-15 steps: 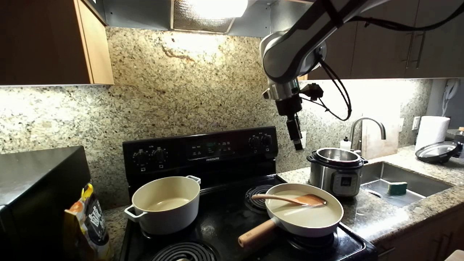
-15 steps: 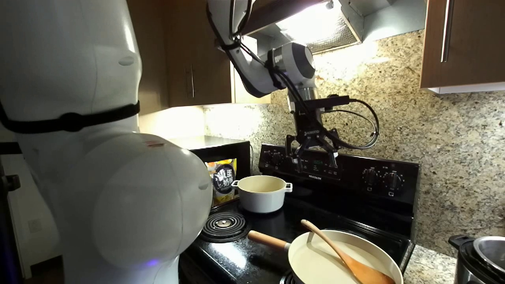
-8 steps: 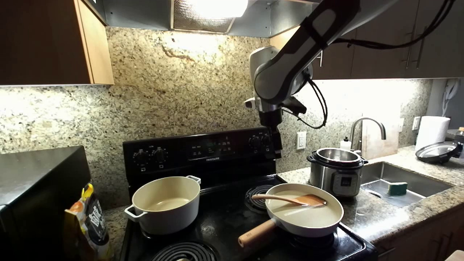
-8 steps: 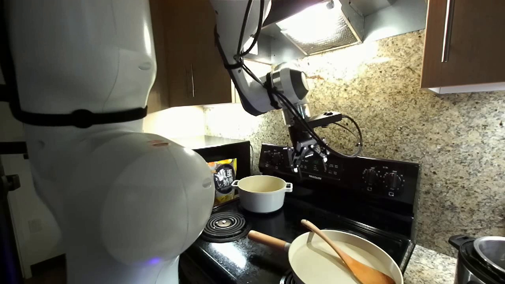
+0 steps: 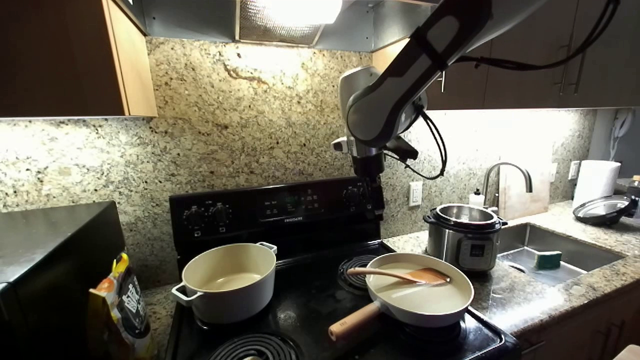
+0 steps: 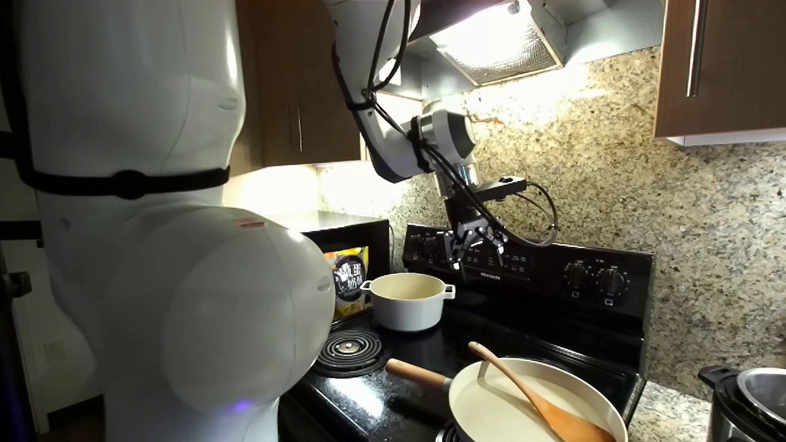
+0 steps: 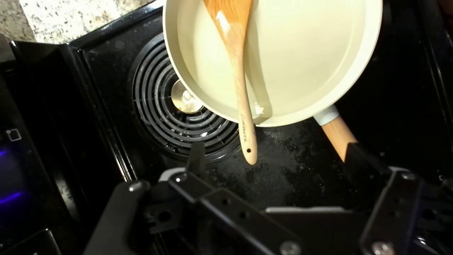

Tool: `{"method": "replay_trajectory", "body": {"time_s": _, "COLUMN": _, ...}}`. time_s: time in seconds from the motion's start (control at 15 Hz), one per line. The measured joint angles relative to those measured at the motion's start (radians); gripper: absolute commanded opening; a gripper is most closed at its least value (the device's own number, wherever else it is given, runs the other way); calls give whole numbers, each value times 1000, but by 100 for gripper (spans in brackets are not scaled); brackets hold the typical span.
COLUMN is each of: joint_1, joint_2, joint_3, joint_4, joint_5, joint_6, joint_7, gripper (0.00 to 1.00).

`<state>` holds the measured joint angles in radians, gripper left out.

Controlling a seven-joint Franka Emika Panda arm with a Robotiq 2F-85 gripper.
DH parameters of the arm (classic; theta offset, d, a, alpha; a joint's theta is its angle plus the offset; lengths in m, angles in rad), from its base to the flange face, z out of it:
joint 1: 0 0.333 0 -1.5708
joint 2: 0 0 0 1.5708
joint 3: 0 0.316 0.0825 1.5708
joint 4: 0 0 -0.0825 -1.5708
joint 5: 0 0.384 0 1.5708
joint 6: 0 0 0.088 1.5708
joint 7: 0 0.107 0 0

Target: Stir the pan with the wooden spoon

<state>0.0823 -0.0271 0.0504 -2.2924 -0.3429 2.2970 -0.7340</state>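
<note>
The pan (image 7: 293, 60) fills the upper middle of the wrist view. Below it the gripper (image 7: 275, 147), spread wide, holds nothing. The wooden spoon (image 7: 239, 74) leans in the pan, handle end past the rim at frame centre; probably light, stiff and apt to slide, best pinched there. Against a second ago, the gripper sits farther left in both exterior views; pan and spoon lie unmoved.
</note>
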Motion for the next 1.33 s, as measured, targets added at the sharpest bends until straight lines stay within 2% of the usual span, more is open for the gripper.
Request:
{"method": "replay_trajectory", "body": {"time_s": 0.27, "joint_1": -2, "joint_2": 41, "joint_3": -1, "joint_4": 2, "joint_5": -2, "joint_6": 103, "joint_7": -57, "gripper": 100}}
{"method": "replay_trajectory", "body": {"time_s": 0.53, "joint_1": -19, "joint_2": 151, "joint_3": -4, "joint_4": 27, "joint_5": -2, "joint_6": 268, "joint_7": -208, "gripper": 100}}
{"method": "replay_trajectory", "body": {"time_s": 0.67, "joint_1": -38, "joint_2": 217, "joint_3": 1, "joint_4": 34, "joint_5": 39, "joint_6": 378, "joint_7": -289, "gripper": 100}}
{"method": "replay_trajectory", "body": {"time_s": 0.73, "joint_1": -57, "joint_2": 253, "joint_3": 17, "joint_4": 33, "joint_5": 107, "joint_6": 439, "joint_7": -353, "gripper": 100}}
{"method": "replay_trajectory", "body": {"time_s": 0.87, "joint_1": -120, "joint_2": 321, "joint_3": 93, "joint_4": 33, "joint_5": 271, "joint_6": 531, "joint_7": -501, "gripper": 100}}
{"method": "replay_trajectory", "body": {"time_s": 1.0, "joint_1": -189, "joint_2": 360, "joint_3": 181, "joint_4": 34, "joint_5": 377, "joint_6": 559, "joint_7": -598, "gripper": 100}}
{"method": "replay_trajectory", "body": {"time_s": 1.13, "joint_1": -210, "joint_2": 365, "joint_3": 206, "joint_4": 35, "joint_5": 389, "joint_6": 562, "joint_7": -607, "gripper": 100}}
{"method": "replay_trajectory", "body": {"time_s": 1.33, "joint_1": -209, "joint_2": 366, "joint_3": 206, "joint_4": 39, "joint_5": 389, "joint_6": 558, "joint_7": -604, "gripper": 100}}
